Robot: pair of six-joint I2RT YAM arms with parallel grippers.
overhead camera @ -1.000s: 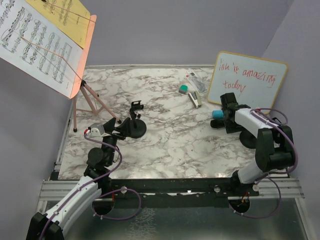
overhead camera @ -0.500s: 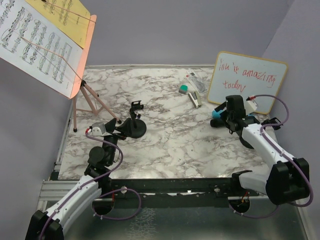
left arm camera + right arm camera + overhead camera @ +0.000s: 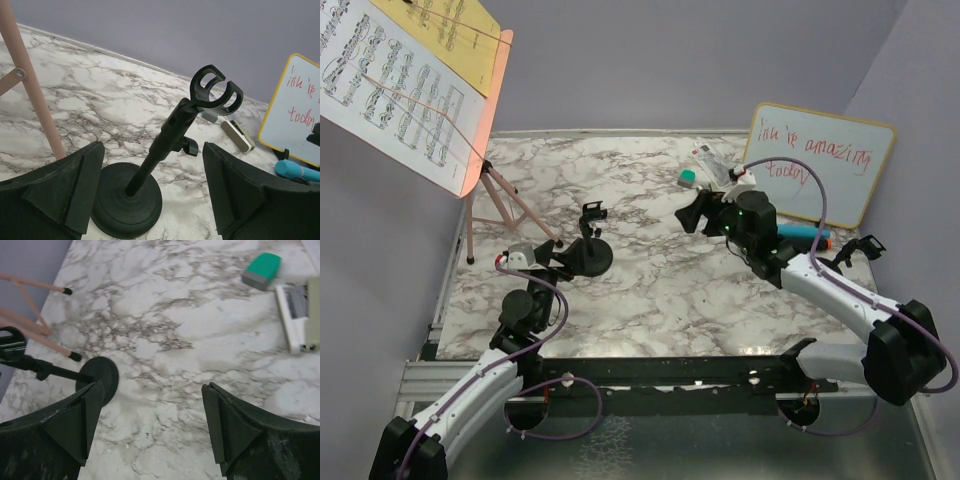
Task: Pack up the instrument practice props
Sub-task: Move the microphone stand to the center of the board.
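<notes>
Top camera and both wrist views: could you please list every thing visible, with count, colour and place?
Table: one, grey-white marble.
Music rack: one, pink, back left, on tripod legs.
Sheet-music pages: several, white, one yellow, on the rack.
Mic poles: two, black, round bases, left-centre and right, clips empty.
Blue microphone: one, lying before the whiteboard.
Whiteboard: one, wood frame, red writing, back right.
Eraser: one, green, back centre.
Stapler: one, pale, beside the eraser.
Left arm: white and black, jaws open toward the left mic pole.
Right arm: white and black, jaws open above table centre.
</notes>
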